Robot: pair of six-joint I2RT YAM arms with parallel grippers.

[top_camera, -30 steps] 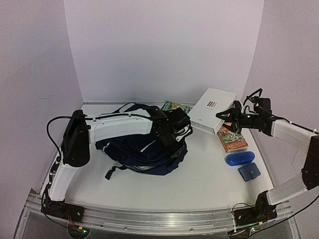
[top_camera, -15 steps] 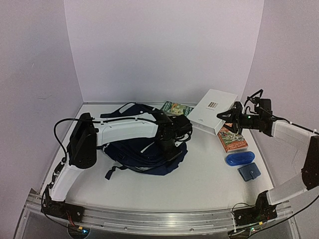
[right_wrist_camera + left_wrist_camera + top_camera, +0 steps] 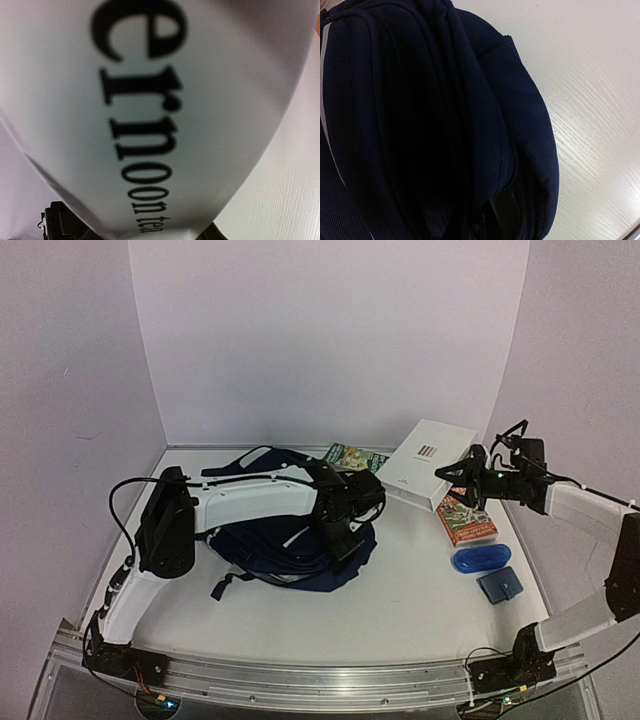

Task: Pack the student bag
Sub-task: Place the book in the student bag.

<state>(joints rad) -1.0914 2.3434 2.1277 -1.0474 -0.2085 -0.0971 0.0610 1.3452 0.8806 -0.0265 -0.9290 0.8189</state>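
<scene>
Top external view: student bag [image 3: 290, 565] lies on the table [image 3: 400, 610] toward 9 o'clock, left fingers [image 3: 340, 534] pinched shut on its 3 o'clock edge, probably to hold the mouth open, while right fingers [image 3: 453, 477] grip the tilted white box [image 3: 425, 462] at 2 o'clock, poised for loading.

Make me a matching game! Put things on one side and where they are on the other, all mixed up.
Things:
1. student bag
2. white box
3. small blue pouch
4. picture book

Places:
A. nearest the front, on the right
B. under the left gripper
C. lying flat between the white box and the blue oval case
D. tipped up at the right gripper

Pairs: 1-B, 2-D, 3-A, 4-C
</scene>
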